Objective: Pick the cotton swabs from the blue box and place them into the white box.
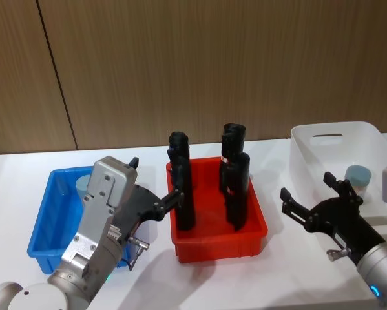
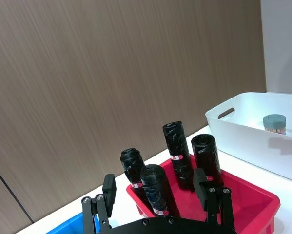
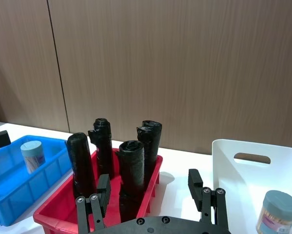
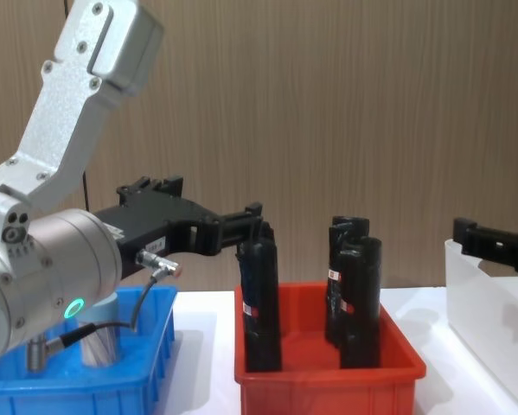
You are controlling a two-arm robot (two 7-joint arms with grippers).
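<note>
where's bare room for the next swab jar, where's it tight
The white box floor behind and left of its swab jar is bare. So is the table between white box and red bin, where the open right gripper hovers at the near end. Tight: the red bin, with four black rolls.

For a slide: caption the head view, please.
Left tool and right tool open; one cotton swab jar in the blue box, another in the white box.

1. The left gripper [image 1: 153, 182] reaches forward from the lower left of the head view and points toward the middle, with its fingers spread apart and nothing between them
2. The left arm [image 4: 77, 60] is bent, with its silver link raised high in the chest view
3. The right gripper [image 1: 307, 187] comes in from the lower right, its fingers also apart and empty
</note>
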